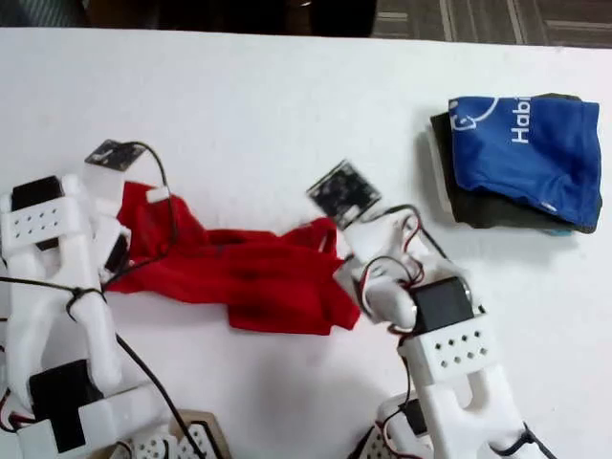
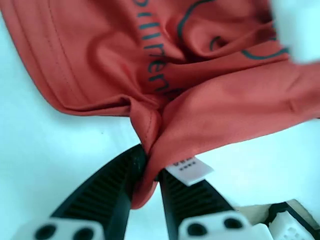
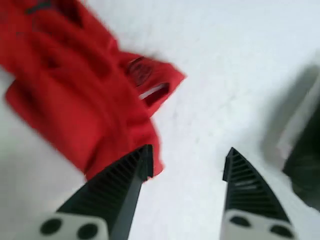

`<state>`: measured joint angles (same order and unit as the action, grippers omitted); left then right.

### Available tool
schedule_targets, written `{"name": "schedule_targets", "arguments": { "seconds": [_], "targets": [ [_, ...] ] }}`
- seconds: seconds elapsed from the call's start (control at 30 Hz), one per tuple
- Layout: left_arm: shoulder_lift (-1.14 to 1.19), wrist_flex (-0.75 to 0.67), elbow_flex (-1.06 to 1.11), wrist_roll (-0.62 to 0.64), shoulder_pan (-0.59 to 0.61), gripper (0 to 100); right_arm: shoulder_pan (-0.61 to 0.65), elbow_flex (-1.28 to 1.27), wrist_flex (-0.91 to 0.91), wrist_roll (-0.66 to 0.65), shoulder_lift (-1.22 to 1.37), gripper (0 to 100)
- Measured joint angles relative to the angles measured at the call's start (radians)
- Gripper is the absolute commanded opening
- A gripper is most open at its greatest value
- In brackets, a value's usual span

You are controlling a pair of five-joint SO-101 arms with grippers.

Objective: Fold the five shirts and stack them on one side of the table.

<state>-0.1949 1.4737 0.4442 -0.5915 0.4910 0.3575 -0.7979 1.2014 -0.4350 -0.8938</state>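
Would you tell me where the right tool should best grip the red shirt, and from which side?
Probably the loose corner of the red shirt beside the open right tool, approached from the folded stack: that crumpled edge lies free, while the left tool pinches the opposite end.

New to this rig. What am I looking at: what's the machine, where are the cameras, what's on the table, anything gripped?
Two small white robot arms, the left arm and the right arm, sit side by side at a white table. The high view comes from a fixed camera above; each other picture comes from a camera on one arm's wrist. A crumpled red shirt lies between the arms. At the table's side sits a stack of folded shirts, a blue shirt on top. The left gripper is shut on the red shirt's edge. The right gripper is open beside it, holding nothing.
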Motion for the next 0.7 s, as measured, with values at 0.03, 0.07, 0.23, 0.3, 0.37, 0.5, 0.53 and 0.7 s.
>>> {"name": "schedule_targets", "arguments": {
  "seconds": [0.03,0.07,0.23,0.3,0.37,0.5,0.53,0.7],
  "targets": [
    [0.0,0.0,0.002,0.0,0.0,3,-0.009,-0.015,-0.054,0.023,0.005,23.7],
    [0.0,0.0,0.002,0.0,0.0,3,-0.014,-0.031,-0.107,0.048,0.02,23.7],
    [0.0,0.0,0.003,0.0,0.0,3,-0.009,-0.017,-0.259,0.118,0.25,28.3],
    [0.0,0.0,0.003,0.0,0.005,3,0.009,0.031,-0.265,0.137,0.377,34.0],
    [0.0,0.0,0.003,0.0,0.012,3,0.034,0.103,-0.258,0.164,0.511,35.8],
    [0.0,0.0,0.003,-0.008,0.043,3,0.084,0.29,-0.186,0.198,0.752,35.8],
    [0.0,0.0,0.003,-0.009,0.055,3,0.104,0.339,-0.161,0.201,0.798,35.8],
    [0.0,0.0,0.003,-0.048,0.084,3,0.187,0.514,-0.106,0.204,0.996,35.8]
  ]
}}
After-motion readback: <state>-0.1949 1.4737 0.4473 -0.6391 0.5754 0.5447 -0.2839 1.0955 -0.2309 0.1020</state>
